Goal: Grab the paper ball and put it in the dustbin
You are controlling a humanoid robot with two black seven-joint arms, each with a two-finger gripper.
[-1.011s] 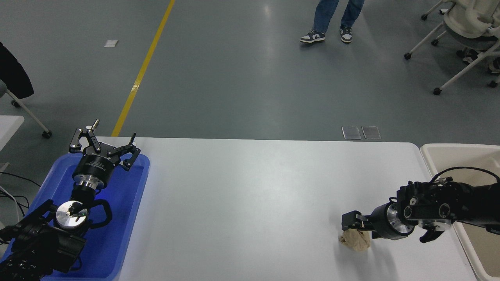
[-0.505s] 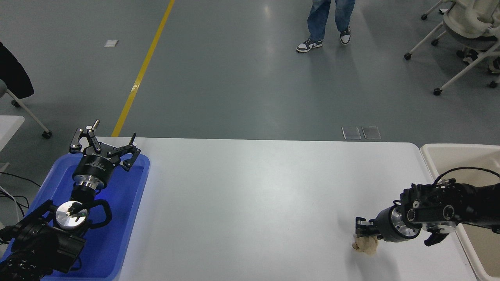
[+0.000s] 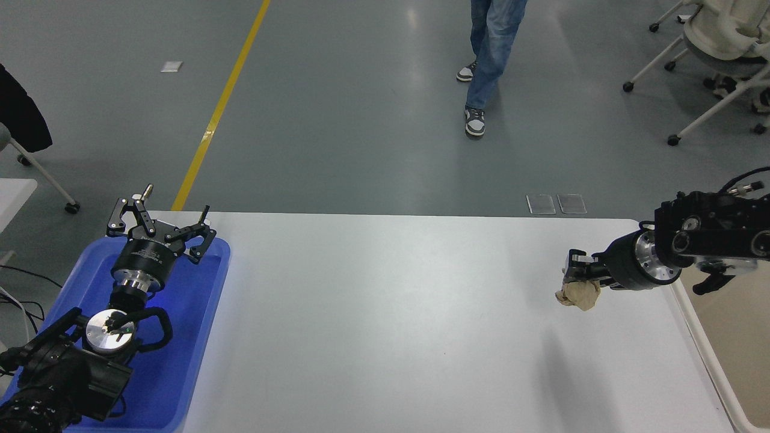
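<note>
**Paper ball held above counter**

Right pincer pinched the paper ball, carried clear of the white counter (shadow lay below, nearer the camera). Dustbin sat just beside the counter's right edge, under the right arm. Left pincer was parked, spread, over the blue tray. 1 person stood beyond.

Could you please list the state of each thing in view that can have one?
Paper ball: crumpled, gripped, lifted off the table.
Right gripper: shut on the paper ball, above the table.
Left gripper: open, parked above the blue tray, holding nothing.
Dustbin: open-topped, at the table's right end; no paper ball visible inside.
</note>
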